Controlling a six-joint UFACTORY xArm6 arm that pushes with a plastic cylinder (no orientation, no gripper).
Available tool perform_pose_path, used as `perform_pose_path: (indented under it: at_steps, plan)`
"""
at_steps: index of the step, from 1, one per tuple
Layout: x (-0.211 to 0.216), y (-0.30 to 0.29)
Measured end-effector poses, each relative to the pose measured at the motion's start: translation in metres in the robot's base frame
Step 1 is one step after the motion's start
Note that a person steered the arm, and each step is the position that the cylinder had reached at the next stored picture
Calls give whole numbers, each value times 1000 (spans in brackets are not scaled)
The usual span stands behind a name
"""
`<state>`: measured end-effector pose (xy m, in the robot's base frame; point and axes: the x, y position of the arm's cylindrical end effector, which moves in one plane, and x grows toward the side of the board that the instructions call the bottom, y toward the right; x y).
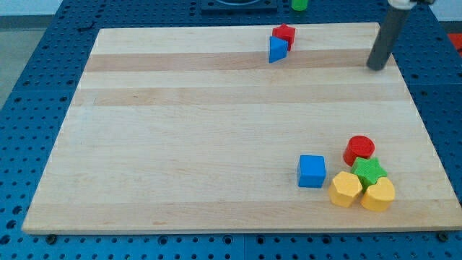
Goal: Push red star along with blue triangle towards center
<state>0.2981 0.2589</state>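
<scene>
Pale wood board (216, 144) w/ visible grain bands is filling most of the view, sitting on a blue perforated bench (29, 72). Dark smooth rod (382, 40) is coming down tilted from the view's top right, and my tip (375, 68) is moving quickly just over the board near its top right edge, well apart from every block; no jaws on this rig, just a plain rod, holding nothing. Red star (284, 34) is sitting at the top edge, approx. mid-width, w/ blue triangle (277, 49) touching it just below-left. Bottom right, a cluster is lying close together: blue cube (312, 171) slightly apart at the left, red cylinder (359, 149), green star (369, 170), yellow hexagon (346, 189) and yellow heart (378, 194) touching. All blocks are looking matte, solid-coloured. Green bit (299, 4) is showing off-board at top, shape unclear.
</scene>
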Motion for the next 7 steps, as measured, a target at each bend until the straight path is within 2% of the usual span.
perform_pose_path:
  at_steps: [1,2,3,5,7]
  plan:
    - [-56,7]
    - [-104,-14]
    - [-107,-32]
    - [-86,-150]
    - [-7,-213]
